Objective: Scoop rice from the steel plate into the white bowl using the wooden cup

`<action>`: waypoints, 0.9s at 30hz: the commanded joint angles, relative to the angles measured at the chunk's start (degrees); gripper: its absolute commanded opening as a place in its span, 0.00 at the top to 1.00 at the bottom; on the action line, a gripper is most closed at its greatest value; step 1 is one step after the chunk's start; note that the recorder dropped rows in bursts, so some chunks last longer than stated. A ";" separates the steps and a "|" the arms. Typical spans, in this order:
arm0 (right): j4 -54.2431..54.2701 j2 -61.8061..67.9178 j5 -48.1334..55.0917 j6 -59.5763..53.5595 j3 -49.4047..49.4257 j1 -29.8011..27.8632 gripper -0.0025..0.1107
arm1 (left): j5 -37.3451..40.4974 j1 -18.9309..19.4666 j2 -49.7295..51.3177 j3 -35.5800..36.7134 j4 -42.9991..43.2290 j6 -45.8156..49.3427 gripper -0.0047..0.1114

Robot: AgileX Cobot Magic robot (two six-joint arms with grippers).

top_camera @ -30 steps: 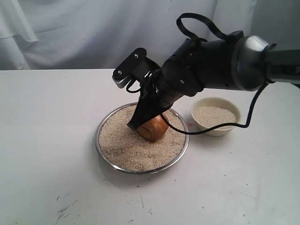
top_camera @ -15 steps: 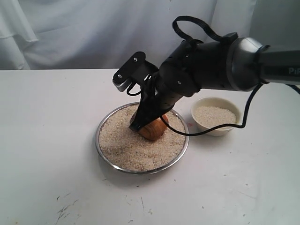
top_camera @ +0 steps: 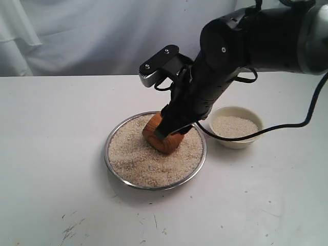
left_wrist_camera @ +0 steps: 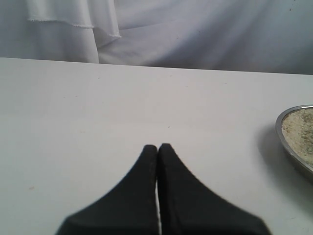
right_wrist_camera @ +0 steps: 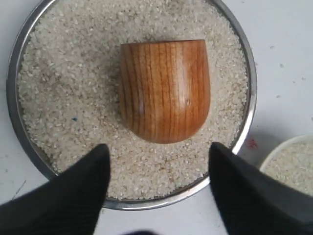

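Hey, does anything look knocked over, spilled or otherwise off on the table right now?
Yes: the wooden cup lies tipped on its side on the rice in the steel plate. The right gripper is open and not gripping the cup, so nothing holds it.

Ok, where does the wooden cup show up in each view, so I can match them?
Exterior view: the wooden cup lies on its side on the rice, near the picture's middle.
Left wrist view: not in it; only an edge of the steel plate shows.
Right wrist view: the cup fills the centre, on its side on the rice.
Shared landmark: the steel plate's rim, seen in all three views.
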 commanded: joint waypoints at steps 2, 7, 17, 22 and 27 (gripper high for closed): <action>3.40 -0.29 -7.19 -4.56 5.80 -0.94 0.27 | -0.82 -0.15 -0.24 0.28 0.06 -0.06 0.96; 11.39 -0.29 -11.84 -10.71 7.93 -2.15 0.27 | -0.82 -0.15 -0.24 0.28 0.06 -0.06 0.96; 11.85 1.24 -15.14 -15.21 7.72 -4.97 0.27 | -0.82 -0.15 -0.24 0.28 0.06 -0.06 0.96; 20.87 2.04 -15.16 -27.37 7.72 -4.97 0.29 | -0.82 -0.15 -0.24 0.28 0.06 -0.06 0.96; 21.76 2.04 -17.10 -29.09 7.72 -5.50 0.29 | -0.82 -0.15 -0.24 0.28 0.06 -0.06 0.96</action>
